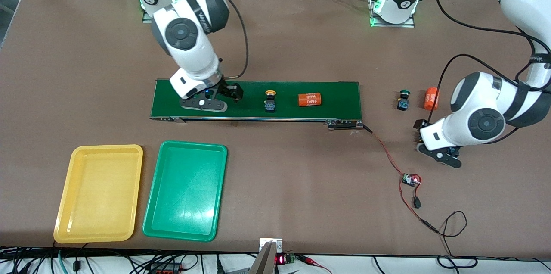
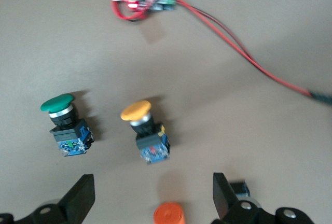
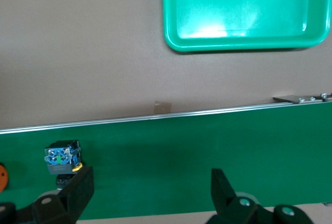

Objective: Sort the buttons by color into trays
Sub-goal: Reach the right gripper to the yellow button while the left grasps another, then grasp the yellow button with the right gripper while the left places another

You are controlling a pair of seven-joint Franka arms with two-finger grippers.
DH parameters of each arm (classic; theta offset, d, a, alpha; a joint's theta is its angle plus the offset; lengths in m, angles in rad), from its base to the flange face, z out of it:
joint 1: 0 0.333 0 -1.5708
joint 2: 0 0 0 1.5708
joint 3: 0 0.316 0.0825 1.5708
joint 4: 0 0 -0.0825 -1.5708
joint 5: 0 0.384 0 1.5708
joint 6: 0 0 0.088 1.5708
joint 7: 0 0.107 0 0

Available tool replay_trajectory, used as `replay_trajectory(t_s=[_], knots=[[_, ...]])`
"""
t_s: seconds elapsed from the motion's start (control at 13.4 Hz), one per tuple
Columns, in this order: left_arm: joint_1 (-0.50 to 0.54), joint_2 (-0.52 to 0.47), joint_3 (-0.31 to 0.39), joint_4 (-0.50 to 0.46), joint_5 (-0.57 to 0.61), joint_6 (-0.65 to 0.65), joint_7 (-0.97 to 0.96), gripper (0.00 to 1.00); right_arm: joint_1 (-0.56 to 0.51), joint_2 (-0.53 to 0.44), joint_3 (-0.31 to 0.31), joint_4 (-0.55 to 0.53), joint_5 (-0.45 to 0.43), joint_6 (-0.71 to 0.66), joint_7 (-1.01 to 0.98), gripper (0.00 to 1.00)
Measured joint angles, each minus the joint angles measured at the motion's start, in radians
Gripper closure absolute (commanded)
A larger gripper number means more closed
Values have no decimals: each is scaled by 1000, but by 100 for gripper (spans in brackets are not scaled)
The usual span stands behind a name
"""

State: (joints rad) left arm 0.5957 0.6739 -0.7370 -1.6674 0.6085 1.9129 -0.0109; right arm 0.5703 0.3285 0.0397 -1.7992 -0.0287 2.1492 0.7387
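Note:
A yellow-capped button (image 1: 270, 101) stands on the dark-green belt (image 1: 335, 97). My right gripper (image 1: 227, 92) hangs open and empty over the belt; that button (image 3: 62, 159) shows beside its open fingers (image 3: 150, 172). A green-capped button (image 1: 403, 100) stands on the table off the belt's end. My left gripper (image 1: 419, 135) is open and empty above the table. Its wrist view shows another green button (image 2: 65, 125) and another yellow button (image 2: 145, 133) past its open fingers (image 2: 153, 178); the arm hides both in the front view. The yellow tray (image 1: 101, 192) and green tray (image 1: 187, 190) lie empty.
One orange cylinder (image 1: 310, 99) lies on the belt. Another (image 1: 431, 98) lies on the table and shows between the left fingers (image 2: 168, 213). A small circuit board (image 1: 411, 179) with red wires lies on the table near the left arm.

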Motion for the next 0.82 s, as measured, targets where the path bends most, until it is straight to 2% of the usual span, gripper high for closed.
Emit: replay_trajectory(t_s=[0.07,0.3,0.37,0.52,0.6,0.82], knots=[[20,25,4,-6,0,37,-45,4,10,10,7,0,-17,5,26,0],[80,96,8,-77,0,176,-122,30,26,40,30,0,-45,48,105,0],[88,108,11,-101,1,202,-129,51,30,50,32,0,-63,56,116,0],[92,118,18,-119,5,220,-135,82,31,66,36,0,-83,69,121,0],[92,116,17,-117,6,220,-138,88,32,71,36,1,-87,71,121,0],[91,107,-5,-115,6,210,-150,89,38,79,39,1,-88,72,121,0]])
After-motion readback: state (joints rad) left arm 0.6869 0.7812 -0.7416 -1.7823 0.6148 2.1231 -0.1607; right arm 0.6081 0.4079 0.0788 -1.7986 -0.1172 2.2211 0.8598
